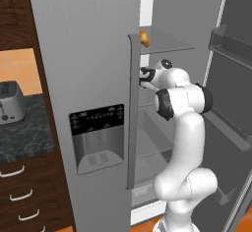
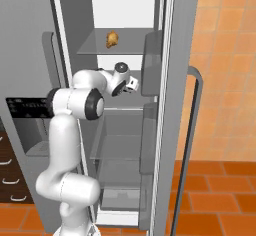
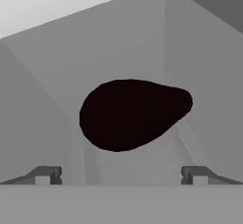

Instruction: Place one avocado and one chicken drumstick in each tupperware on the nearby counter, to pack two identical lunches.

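Hand view: avocado [image 3: 133, 114] between wide-open gripper [image 3: 121, 174] tips (untouched); drumstick [image 2: 112, 39] on shelf above.

- no text, brand, number or sign can be read in any view.
- the dispenser panel [image 1: 96, 119] on the fridge door carries small pale marks on black, too small and blurred to make out.
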Robot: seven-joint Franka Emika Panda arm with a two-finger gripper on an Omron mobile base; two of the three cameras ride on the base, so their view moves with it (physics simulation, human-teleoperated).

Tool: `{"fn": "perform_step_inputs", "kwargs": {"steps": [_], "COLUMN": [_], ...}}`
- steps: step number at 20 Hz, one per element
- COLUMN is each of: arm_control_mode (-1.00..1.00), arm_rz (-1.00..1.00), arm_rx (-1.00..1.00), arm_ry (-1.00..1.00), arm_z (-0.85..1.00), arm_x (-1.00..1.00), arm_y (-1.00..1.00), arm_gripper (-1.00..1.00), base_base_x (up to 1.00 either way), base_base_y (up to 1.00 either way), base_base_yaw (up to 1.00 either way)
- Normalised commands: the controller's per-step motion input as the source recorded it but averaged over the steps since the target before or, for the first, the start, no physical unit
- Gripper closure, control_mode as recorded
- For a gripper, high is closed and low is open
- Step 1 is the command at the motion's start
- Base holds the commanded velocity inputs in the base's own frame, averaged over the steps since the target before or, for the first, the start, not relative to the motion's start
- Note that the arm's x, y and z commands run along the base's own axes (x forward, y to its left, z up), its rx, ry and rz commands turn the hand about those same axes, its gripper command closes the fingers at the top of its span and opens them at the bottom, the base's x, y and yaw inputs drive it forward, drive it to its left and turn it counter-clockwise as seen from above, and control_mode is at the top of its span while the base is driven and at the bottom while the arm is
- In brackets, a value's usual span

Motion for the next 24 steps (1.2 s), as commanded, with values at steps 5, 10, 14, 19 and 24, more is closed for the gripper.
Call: {"fn": "perform_step_inputs", "kwargs": {"steps": [5,10,14,19,24], "arm_control_mode": [-1.00,-1.00,-1.00,-1.00,-1.00], "arm_rz": [-0.11,-0.01,0.00,-0.02,-0.06], "arm_rx": [0.03,0.13,0.07,0.00,0.00], "arm_ry": [0.00,0.00,0.00,0.00,0.00], "arm_z": [0.01,0.09,0.00,0.00,-0.10], "arm_x": [0.19,0.17,0.26,0.16,0.06], "arm_y": [-0.04,-0.12,0.00,0.00,0.00], "arm_gripper": [-1.00,-1.00,-1.00,-1.00,-1.00], "base_base_x": [0.00,0.00,0.00,0.00,0.00], "base_base_y": [0.00,0.00,0.00,0.00,0.00], "base_base_yaw": [0.00,0.00,0.00,0.00,0.00]}}
